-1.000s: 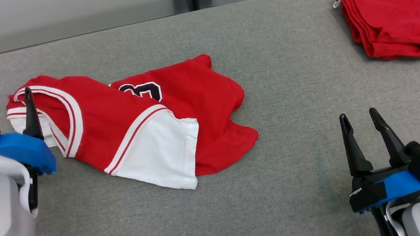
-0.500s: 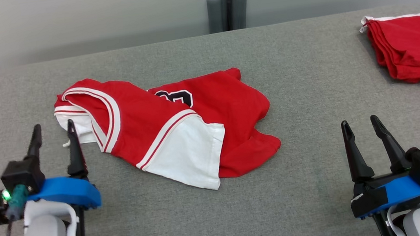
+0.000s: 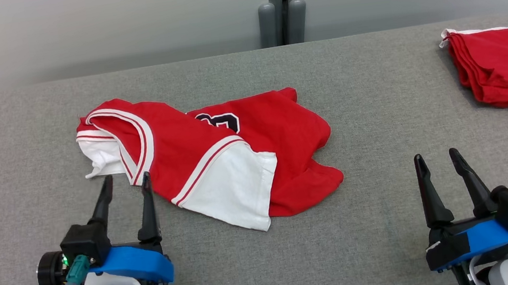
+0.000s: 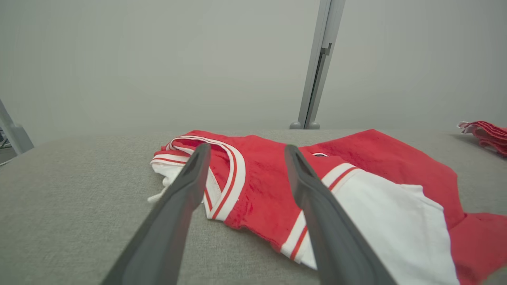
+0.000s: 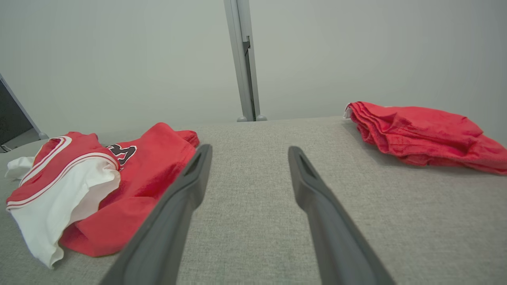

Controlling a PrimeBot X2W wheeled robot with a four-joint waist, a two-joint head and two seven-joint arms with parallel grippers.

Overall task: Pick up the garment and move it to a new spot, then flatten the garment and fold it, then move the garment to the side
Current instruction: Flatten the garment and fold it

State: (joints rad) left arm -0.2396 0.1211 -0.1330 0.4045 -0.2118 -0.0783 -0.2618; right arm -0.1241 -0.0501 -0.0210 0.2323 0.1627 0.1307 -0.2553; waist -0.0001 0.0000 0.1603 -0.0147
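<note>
The garment (image 3: 217, 151) is a red and white jersey with a dark number, lying crumpled on the grey table (image 3: 379, 233), left of the middle. Its striped collar (image 3: 137, 127) points left and a white panel (image 3: 236, 192) faces me. My left gripper (image 3: 126, 177) stands open just short of the garment's near left edge, empty; in the left wrist view its fingertips frame the collar, left gripper (image 4: 246, 147), garment (image 4: 261, 190). My right gripper (image 3: 435, 154) is open and empty over bare table at the lower right, well clear of the garment (image 5: 119, 186); right gripper (image 5: 249, 147).
A second red garment (image 3: 503, 66) lies folded at the table's far right, also in the right wrist view as the folded red garment (image 5: 420, 130). A grey post (image 3: 284, 5) stands against the wall behind the table. Bare cloth surface stretches between the two garments.
The head camera has shifted, so the whole picture moved. Relative to the garment, my left gripper has drawn back from over the collar to just before its near edge. The right gripper holds still.
</note>
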